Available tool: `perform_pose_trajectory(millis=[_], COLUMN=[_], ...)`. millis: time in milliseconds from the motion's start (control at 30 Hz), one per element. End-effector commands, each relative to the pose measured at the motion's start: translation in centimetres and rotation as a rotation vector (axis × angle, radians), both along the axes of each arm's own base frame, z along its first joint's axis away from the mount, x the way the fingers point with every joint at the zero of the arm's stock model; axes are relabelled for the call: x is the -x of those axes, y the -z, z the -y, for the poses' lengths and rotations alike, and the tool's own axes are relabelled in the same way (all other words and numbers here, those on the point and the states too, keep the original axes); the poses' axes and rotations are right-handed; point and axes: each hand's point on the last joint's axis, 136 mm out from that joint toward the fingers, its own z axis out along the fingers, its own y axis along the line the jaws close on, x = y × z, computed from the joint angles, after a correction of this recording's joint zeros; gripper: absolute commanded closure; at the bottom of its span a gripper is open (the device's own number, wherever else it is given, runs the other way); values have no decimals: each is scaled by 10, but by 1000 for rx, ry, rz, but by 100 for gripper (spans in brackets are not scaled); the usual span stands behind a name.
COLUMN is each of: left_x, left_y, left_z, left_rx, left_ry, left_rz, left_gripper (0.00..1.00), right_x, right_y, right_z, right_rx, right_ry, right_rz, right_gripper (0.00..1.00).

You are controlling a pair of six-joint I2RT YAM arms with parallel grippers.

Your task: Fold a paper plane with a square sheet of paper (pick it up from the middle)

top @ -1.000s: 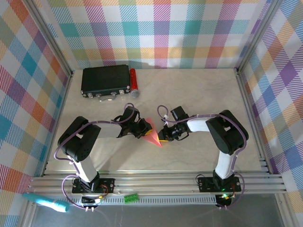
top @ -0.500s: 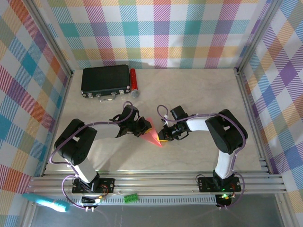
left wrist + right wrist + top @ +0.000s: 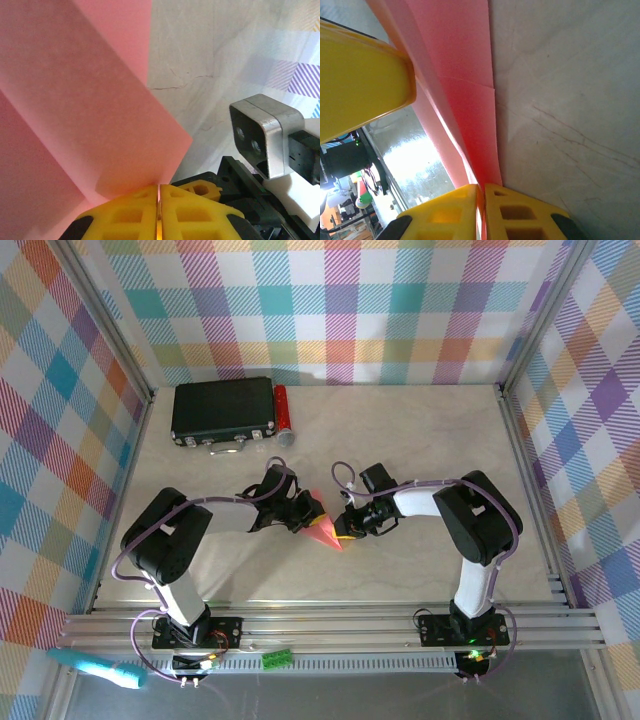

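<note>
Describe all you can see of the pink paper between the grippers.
The pink paper is thin, pink-red, folded into a narrow triangle with layered flaps and creases, tip pointing toward the arms' bases. Over the table, it is pinched by the left gripper at one edge and the right gripper at another, both shut.

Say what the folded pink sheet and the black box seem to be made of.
The folded pink sheet: thin matte paper, judging by its sharp creases. The black box: probably hard plastic, slightly glossy, with metal-looking latches; too small to be sure.
</note>
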Motion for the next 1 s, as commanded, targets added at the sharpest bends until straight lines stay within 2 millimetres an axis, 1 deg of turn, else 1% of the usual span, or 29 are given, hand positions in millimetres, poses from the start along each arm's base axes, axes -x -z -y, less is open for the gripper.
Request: perform_pose_trajectory(millis=[0,167,333,433,567,900,967], left_x=[0,-2,-1,-2,-3,-1,-1], left_y=[-1,-6,0,0,-2,8,9], left_z=[1,-3,-7,-11,-8,-10,-10], left_rx=[-14,-29,-61,-81,-73,-94,-95], left_ry=[4,-7,-19,-30,-18,-19,-19], left_rz=[13,32,16,15,15,-12,-15], left_gripper=[90,90,92,92,93,93,95], right_x=[5,7,9,9,10,10,10], right_y=[26,31,34,36,36,37,38], right_z=[12,14,16,18,18,18,18], right_rx=[97,116,137,153,159,165,165], right_ry=[23,30,40,46,46,47,47], right_rz=[-47,-70,-94,-106,-115,-125,-126], right_gripper=[87,88,89,89,89,89,89])
